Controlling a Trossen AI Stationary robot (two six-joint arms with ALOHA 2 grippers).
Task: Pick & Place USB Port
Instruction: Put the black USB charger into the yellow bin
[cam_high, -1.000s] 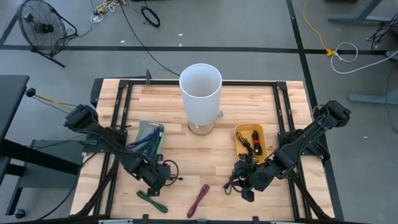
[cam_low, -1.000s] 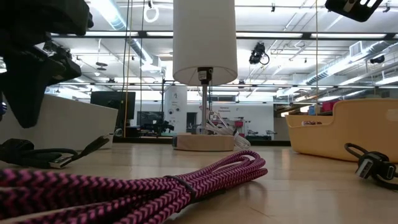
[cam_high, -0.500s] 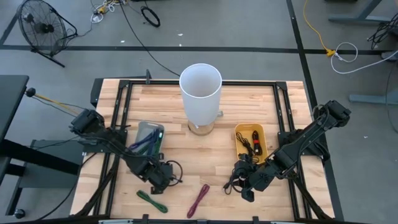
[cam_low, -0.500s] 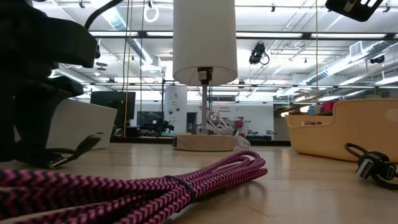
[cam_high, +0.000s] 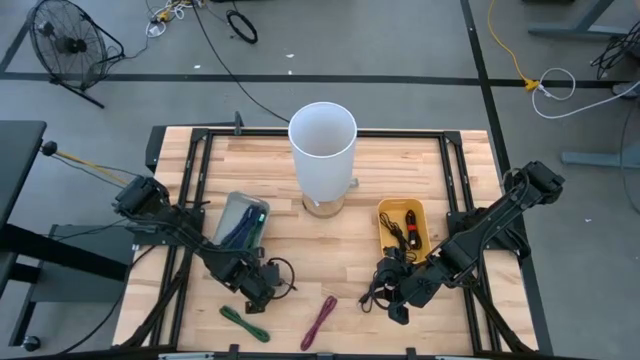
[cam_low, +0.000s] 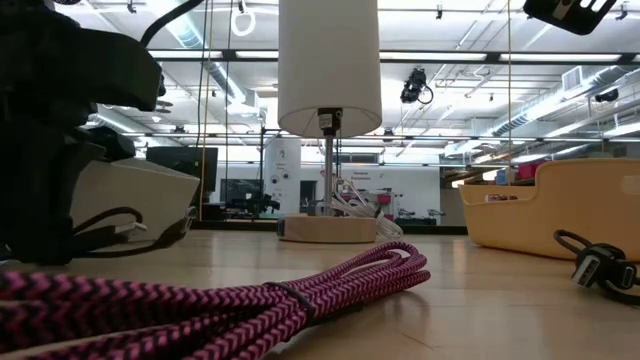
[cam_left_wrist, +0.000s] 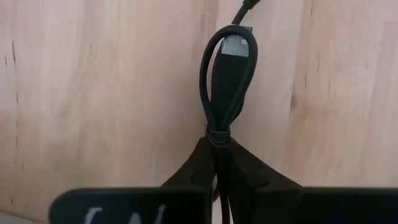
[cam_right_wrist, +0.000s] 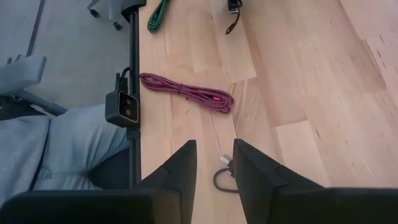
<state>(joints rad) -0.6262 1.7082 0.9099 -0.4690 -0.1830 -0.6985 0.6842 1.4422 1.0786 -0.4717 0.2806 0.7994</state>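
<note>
A coiled black USB cable lies at the table's near left, its silver plug showing past my left gripper, which is shut on it. A second black cable rests on the wood at the near right. My right gripper hangs open above it, and part of that cable shows through the gap. A green cable and a magenta cable lie along the near edge. My left gripper pinches several strands of the black cable's bundle between its two fingers. The fingers come steeply from above. The looped end with the plug sticks out beyond the fingertips, and a loop stands just above the wood.
A white lamp shade on a wooden base stands at the table's middle far side. A grey bin with blue cables sits left of it, a yellow bin with cables to its right. A person's legs show beyond the near edge.
My left gripper has come down onto the black cable and shut on it. The cable's free loop and plug end, flat on the wood before, now stand a little above it.
</note>
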